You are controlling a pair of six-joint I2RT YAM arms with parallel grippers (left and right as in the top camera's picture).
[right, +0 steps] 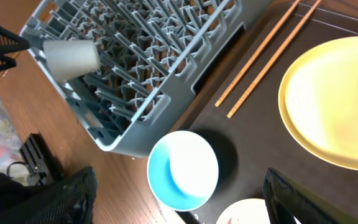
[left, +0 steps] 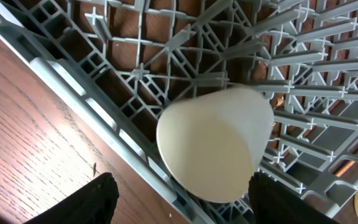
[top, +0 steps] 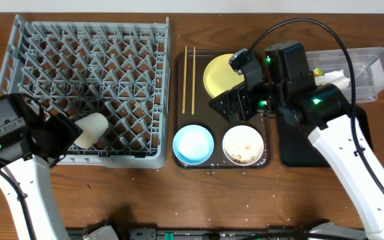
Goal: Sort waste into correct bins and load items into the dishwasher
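Observation:
The small white cup (top: 93, 129) lies on its side on the pegs at the front left of the grey dishwasher rack (top: 85, 40). My left gripper (top: 72, 133) stands open just left of the cup (left: 213, 146), its fingers wider than it and apart from it. My right gripper (top: 235, 101) hangs open and empty above the brown tray, behind and right of the light-blue bowl (right: 182, 171). The yellow plate (top: 219, 75), the chopsticks (top: 189, 79) and the white bowl (top: 244, 145) with rice-like scraps sit on that tray. A white napkin (top: 335, 77) and the wrapper (top: 320, 71) lie in the clear tub (top: 379, 63).
The dark brown serving tray (top: 179, 100) stands right of the rack. The glossy black tray (top: 299, 143) lies beneath my right arm, in front of the clear tub. Bare wooden table runs along the front edge.

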